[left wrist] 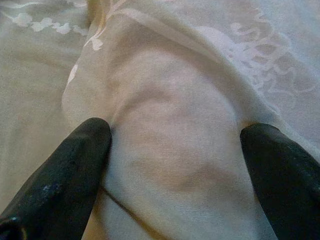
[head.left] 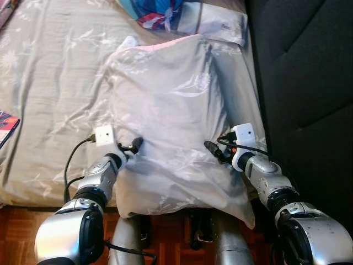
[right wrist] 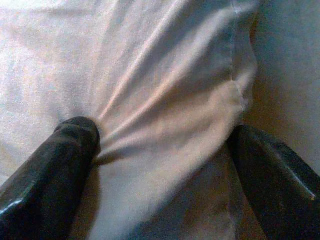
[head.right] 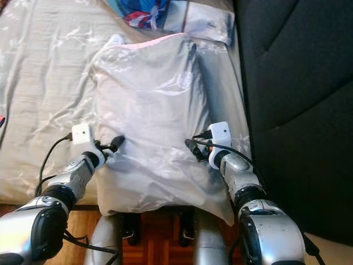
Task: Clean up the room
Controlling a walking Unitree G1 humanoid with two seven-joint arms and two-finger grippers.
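A large pale grey pillow (head.left: 171, 110) with a faint flower print lies on the bed, its near end hanging over the bed's edge toward me. My left gripper (head.left: 132, 148) holds the pillow's left side near the bottom corner. In the left wrist view the pillow's edge (left wrist: 170, 150) bulges between the two black fingers (left wrist: 75, 160). My right gripper (head.left: 212, 149) grips the right side at the same height. In the right wrist view, creases in the fabric (right wrist: 165, 115) run out from one finger (right wrist: 60, 160).
The bed's grey-beige sheet (head.left: 49, 83) spreads to the left. A dark upholstered panel (head.left: 309, 83) stands close on the right. A colourful cloth (head.left: 151, 11) and a white folded item (head.left: 220, 22) lie beyond the pillow. A book corner (head.left: 6, 124) shows far left. Wooden floor (head.left: 16, 221) lies below.
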